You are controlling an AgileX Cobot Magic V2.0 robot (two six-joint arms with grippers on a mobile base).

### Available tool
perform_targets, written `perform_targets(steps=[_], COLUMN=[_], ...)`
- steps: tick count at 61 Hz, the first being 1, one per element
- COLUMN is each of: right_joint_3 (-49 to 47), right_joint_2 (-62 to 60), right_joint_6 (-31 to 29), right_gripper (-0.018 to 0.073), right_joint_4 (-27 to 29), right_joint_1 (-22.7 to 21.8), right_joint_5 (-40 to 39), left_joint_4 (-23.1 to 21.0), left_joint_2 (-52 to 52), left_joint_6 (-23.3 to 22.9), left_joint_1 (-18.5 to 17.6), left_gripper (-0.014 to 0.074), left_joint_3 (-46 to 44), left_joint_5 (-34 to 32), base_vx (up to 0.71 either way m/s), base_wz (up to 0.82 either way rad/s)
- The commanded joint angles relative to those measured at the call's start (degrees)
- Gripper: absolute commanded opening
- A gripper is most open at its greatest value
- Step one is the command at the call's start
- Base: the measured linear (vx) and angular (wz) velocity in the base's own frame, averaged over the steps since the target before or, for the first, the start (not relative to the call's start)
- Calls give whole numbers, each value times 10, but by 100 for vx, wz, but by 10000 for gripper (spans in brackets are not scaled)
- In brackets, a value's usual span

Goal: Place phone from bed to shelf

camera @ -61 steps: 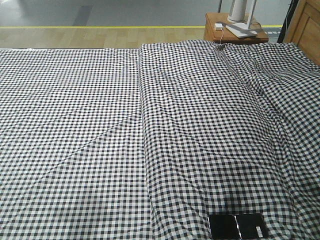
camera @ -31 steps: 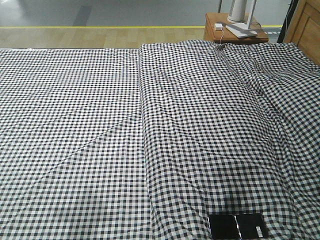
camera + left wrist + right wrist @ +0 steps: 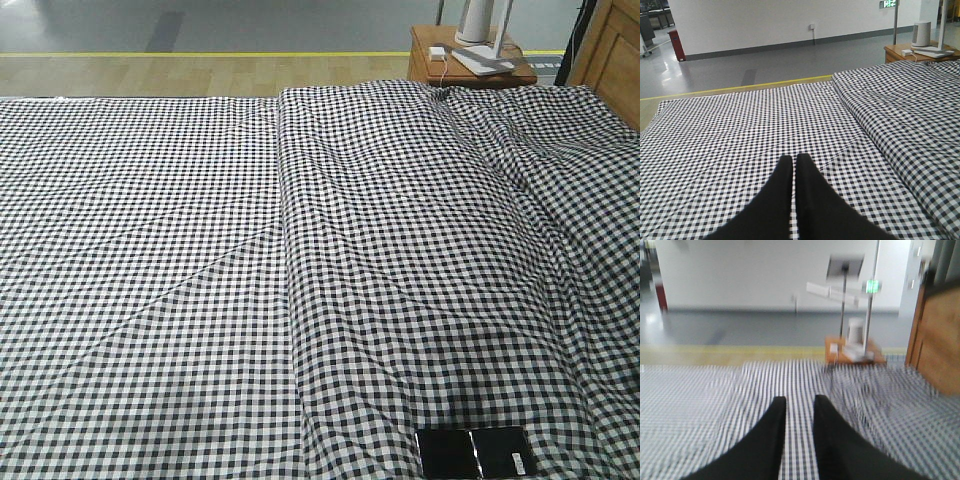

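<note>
Black and glossy, the phone (image 3: 472,452) lies flat at five o'clock in the front view, near the close edge of the bed (image 3: 180,250), untouched. The left gripper (image 3: 793,161) is pinched together and empty; the right gripper (image 3: 800,405) is slightly parted and empty, its view blurred. The right one looks better placed: widen, come down square across the phone's narrow width, and press lightly into the sheet.

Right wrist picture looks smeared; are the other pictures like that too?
Right wrist view: blurred throughout, checks on the bed smeared into stripes, the nightstand hazy. Left wrist view: sharp, checks crisp. Front view: sharp too, the phone glossy near the bottom edge.
</note>
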Motion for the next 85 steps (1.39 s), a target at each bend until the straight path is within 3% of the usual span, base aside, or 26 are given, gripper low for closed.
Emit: perform_targets(steps=[1,20,42,60,68,76,85], right_joint_3=[-20,-20,-22,-148,-221,-263,-282], right_joint_2=[30,52,50,123,191,260,359], right_joint_6=[-2,0,0,46,46,20,-81], right_gripper=[282,730,710,700,697,691,685], right_joint_4=[0,24,28,13,16,44,132], right_joint_1=[-2,-2,-2,-12,-64,-123,-200], right_joint_5=[5,16,34,237,323,342,345], left_joint_4=[-5,-5,-5,-5,-5,-5,-5], left_joint_2=[-7,-7,-7,-7,-7,-7,-7], left_joint_6=[-3,-3,-3,-3,-3,-3,-3], left_joint_1=[-2,-2,-2,-2,-2,-2,-2], left_gripper=[1,1,1,1,1,1,1], left_joint_3=[-13,-13,-13,-13,-13,-13,-13], left_joint_5=[-42,-42,-42,-42,-42,-42,-42], base_vx=[0,0,0,0,0,0,0], base_wz=[0,0,0,0,0,0,0])
